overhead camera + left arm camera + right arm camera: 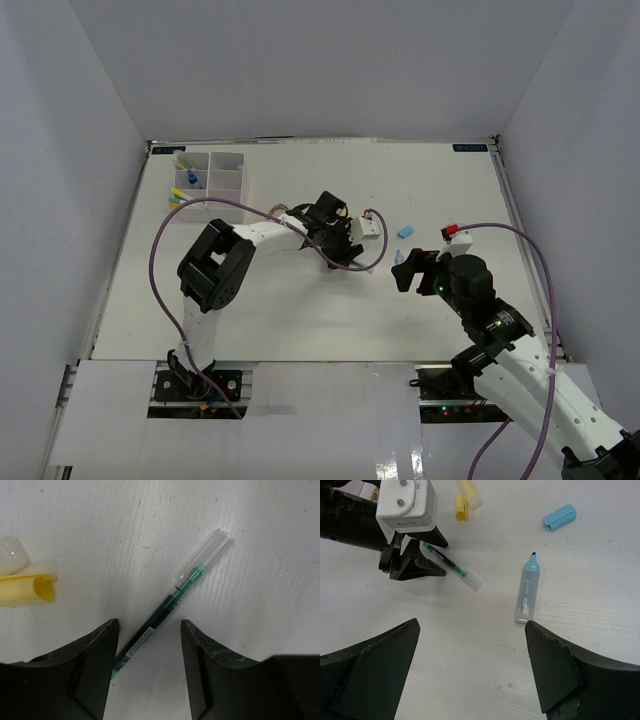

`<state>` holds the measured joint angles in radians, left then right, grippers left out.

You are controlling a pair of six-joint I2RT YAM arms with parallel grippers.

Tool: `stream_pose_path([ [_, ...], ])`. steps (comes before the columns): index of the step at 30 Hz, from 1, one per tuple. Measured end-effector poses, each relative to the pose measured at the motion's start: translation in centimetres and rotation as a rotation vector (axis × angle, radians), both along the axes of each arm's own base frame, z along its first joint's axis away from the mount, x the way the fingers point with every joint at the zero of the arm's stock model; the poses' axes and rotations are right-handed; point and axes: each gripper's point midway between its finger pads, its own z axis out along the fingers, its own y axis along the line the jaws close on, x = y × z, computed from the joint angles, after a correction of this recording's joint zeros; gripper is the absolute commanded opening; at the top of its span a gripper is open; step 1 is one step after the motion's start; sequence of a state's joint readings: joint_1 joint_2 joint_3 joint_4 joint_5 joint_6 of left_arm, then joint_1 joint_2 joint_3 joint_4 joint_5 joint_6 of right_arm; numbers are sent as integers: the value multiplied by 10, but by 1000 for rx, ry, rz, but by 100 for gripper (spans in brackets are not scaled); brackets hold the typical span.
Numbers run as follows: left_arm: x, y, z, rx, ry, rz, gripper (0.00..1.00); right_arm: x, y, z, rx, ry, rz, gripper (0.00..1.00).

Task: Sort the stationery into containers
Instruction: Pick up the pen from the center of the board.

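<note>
We find the left tool [149,625] set low over a slim green pen with a clear cap [176,599]. The pen lies flat on the white table [260,540], well to the right of the white plastic compartment tray [228,182] and nearer the arm bases than it. The tool's dark fingers [95,665] stand spread, one on each side of the pen's barrel, with bare table showing on both sides, so we see nothing pinched. An open yellow plastic cap [31,591] and a pale rounded marker end [10,555] lie just beside each other near the pen, also right of the tray. Farther right of the tray rest an uncapped light blue highlighter [526,592] and, apart from it, a loose light blue cap [560,517]. The right tool [471,625] hangs farthest right of the tray, its fingers [375,670] spread wide with only table between them. In the tray's left column we make out a small blue item [191,178]. Yellow and green tips [177,199] show at the tray's near left corner, too small for us to tell more.
</note>
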<state>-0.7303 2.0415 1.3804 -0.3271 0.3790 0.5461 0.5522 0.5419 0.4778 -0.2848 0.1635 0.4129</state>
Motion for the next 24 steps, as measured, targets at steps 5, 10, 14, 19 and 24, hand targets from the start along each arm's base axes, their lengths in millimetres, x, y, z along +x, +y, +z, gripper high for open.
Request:
stream_pose_path([
  [5, -2, -7, -1, 10, -16, -22, 59, -1, 0, -1, 0, 3, 4, 92],
  [10, -10, -19, 0, 11, -38, -54, 56, -1, 0, -1, 2, 2, 7, 92],
  [14, -18, -28, -1, 8, -43, -79, 43, -2, 0, 0, 3, -1, 7, 92],
  [19, -21, -30, -1, 5, -36, -86, 33, -3, 0, 1, 8, -11, 7, 92],
  [24, -24, -30, -3, -1, -28, -91, 14, -4, -1, -1, 7, -10, 8, 93],
])
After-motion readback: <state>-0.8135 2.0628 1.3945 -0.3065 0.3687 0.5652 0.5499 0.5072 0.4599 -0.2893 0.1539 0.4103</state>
